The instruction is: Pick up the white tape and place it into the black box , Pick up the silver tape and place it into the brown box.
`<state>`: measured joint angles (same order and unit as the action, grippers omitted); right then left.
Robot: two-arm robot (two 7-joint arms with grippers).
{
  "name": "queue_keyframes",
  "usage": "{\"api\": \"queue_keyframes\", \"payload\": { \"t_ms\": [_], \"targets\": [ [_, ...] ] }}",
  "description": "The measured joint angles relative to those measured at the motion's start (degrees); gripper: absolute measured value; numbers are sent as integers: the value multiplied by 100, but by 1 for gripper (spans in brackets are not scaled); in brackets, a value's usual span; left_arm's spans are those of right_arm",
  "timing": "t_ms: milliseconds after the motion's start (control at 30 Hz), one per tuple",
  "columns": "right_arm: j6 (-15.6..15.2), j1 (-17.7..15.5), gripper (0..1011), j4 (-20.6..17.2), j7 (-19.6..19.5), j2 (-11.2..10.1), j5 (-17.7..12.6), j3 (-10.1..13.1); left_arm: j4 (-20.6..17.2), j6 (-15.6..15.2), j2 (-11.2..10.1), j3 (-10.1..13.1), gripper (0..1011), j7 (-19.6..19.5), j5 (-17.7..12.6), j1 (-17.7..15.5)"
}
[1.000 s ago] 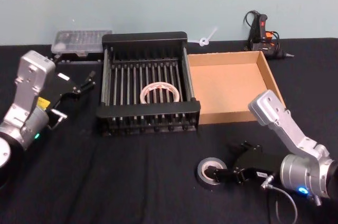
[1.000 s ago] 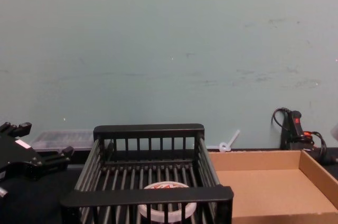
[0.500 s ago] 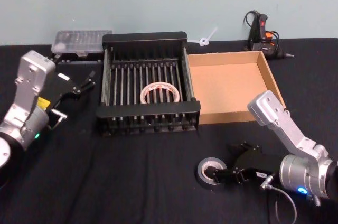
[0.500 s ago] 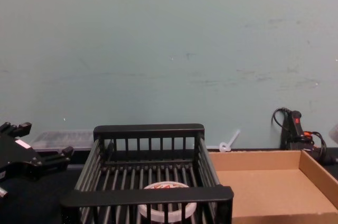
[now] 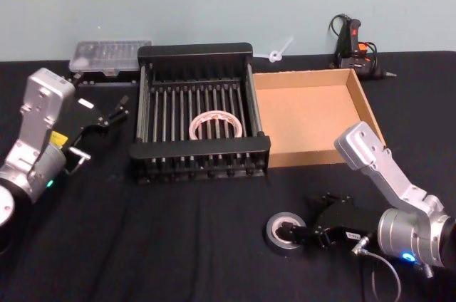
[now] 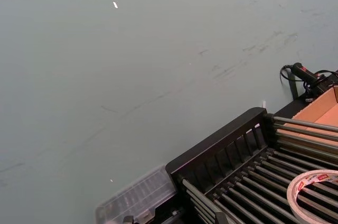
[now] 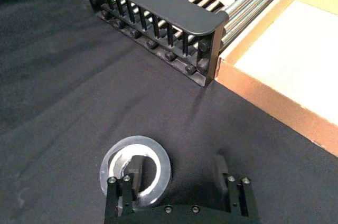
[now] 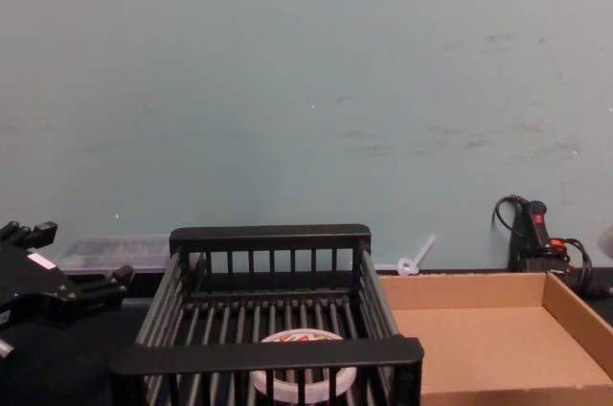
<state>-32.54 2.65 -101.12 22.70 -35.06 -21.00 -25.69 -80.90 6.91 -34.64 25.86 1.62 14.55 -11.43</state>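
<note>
Silver tape [image 5: 285, 233] lies flat on the black worktop [image 5: 178, 245], right at the tip of the right pincer [image 5: 296, 233]. Right pincer low, spread wide: one finger [image 7: 136, 167] sits inside the roll's centre hole, the other finger [image 7: 222, 167] stands well clear beyond the roll's outer edge, on bare cloth. Nothing pinched. Brown box [image 5: 360, 110] is ahead of that pincer, beyond the roll, its near wall just past the tape. Black box [image 5: 196, 50] stands touching the brown box's side, ahead and toward the left arm. White tape [image 5: 214, 125] lies flat on the black box's barred floor, red print up. Left pincer [image 5: 110, 115] hangs just beside the black box's outer wall, spread and holding nothing.
</note>
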Motion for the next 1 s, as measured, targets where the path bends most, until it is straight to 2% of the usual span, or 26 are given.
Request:
{"api": "queue_keyframes", "payload": {
  "t_ms": [67,200,233,367,433,567,733,800,1000],
  "targets": [
    [0,0,836,-1,0,-1,0,0,0,0,0,0,1001,0,0,0],
    [0,0,684,-1,0,-2,0,0,0,0,0,0,1001,0,0,0],
    [0,0,684,-1,0,-2,-1,0,0,0,0,0,1001,0,0,0],
    [0,0,542,-1,0,-2,-2,0,0,0,0,0,1001,0,0,0],
    [0,0,504,-2,0,-2,-2,0,0,0,0,0,1001,0,0,0],
    [0,0,340,-2,0,-2,-2,0,0,0,0,0,1001,0,0,0],
    [0,0,194,-2,-1,-2,-4,0,0,0,0,0,1001,0,0,0],
    [0,0,158,-2,0,-2,-5,0,0,0,0,0,1001,0,0,0],
    [0,0,159,-2,0,-2,-7,0,0,0,0,0,1001,0,0,0]
  ]
}}
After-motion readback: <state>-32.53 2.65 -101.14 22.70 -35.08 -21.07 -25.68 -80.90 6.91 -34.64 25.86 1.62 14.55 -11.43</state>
